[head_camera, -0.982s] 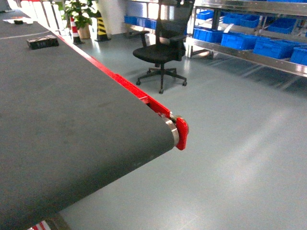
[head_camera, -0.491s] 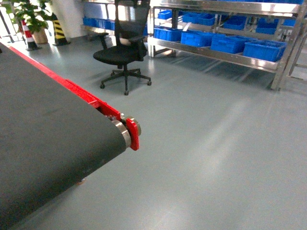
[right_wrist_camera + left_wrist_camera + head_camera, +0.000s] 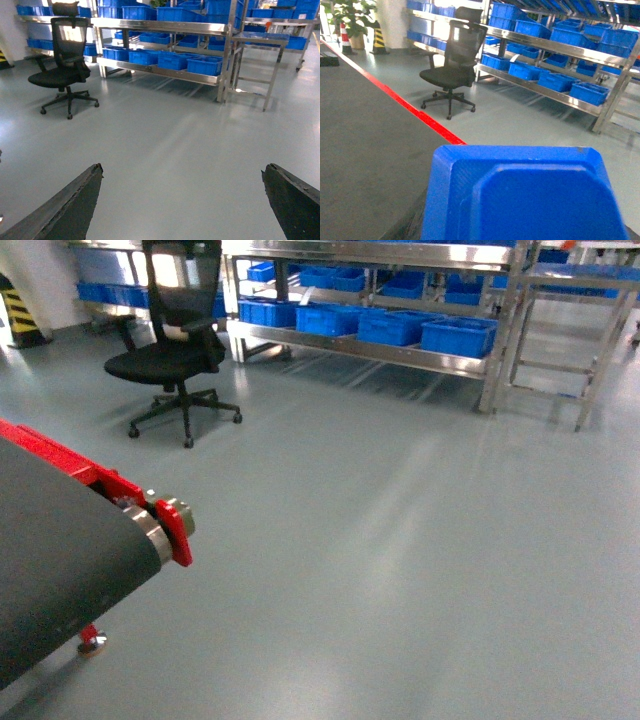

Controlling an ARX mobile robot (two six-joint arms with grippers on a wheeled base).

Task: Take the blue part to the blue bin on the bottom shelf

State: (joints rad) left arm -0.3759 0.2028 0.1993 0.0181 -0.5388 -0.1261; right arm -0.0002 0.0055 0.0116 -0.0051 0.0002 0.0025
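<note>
Right pincer (image 3: 182,200) — fingers (image 3: 65,205) spread wide, empty.

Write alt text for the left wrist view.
A blue part fills the lower foreground, above a dark conveyor belt with a red edge. Beyond stand a black office chair and a steel rack holding blue bins.

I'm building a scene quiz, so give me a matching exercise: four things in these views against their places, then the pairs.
Things:
1. black mesh office chair
2. large blue plastic part
3. row of blue plastic bins
4. red end cap of the dark conveyor belt

Places:
A. filling the bottom of the left wrist view, right at the camera
B. on the low level of the stainless-steel rack
C. on the grey floor in front of the rack's left end
D. lower left of the head view, beside the belt's roller

Pairs: 1-C, 2-A, 3-B, 4-D
</note>
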